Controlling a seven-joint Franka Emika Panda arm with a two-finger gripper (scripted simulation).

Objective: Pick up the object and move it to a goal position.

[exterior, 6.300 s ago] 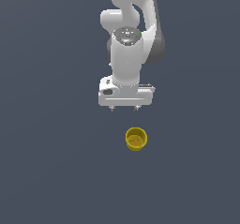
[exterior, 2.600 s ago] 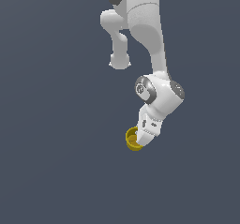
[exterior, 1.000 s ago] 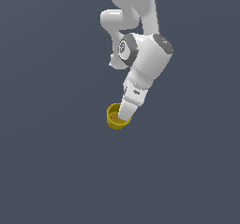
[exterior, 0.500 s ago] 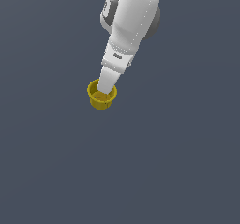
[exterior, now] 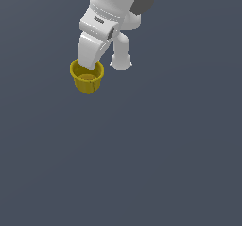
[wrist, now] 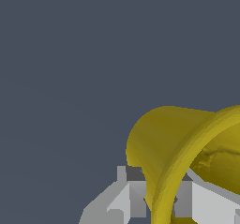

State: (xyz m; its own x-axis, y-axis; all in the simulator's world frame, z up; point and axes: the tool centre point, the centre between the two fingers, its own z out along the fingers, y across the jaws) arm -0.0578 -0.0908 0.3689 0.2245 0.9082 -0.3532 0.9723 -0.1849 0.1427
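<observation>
The small yellow cup (exterior: pixel 88 80) hangs from my white gripper (exterior: pixel 89 65) toward the exterior view's upper left, lifted off the grey floor. The gripper is shut on the cup's rim, one finger inside the brownish-yellow hollow and one outside. In the wrist view the cup (wrist: pixel 178 148) fills the corner of the picture, its wall clamped between the two grey fingers (wrist: pixel 137 192). The fingertips themselves are hidden by the cup in the exterior view.
A flat dark grey floor (exterior: pixel 156 159) spreads all around. The arm's white links (exterior: pixel 120 59) stand just behind the gripper.
The gripper closed on the cup, lifted it, and has carried it up and toward the exterior view's left over the last seconds.
</observation>
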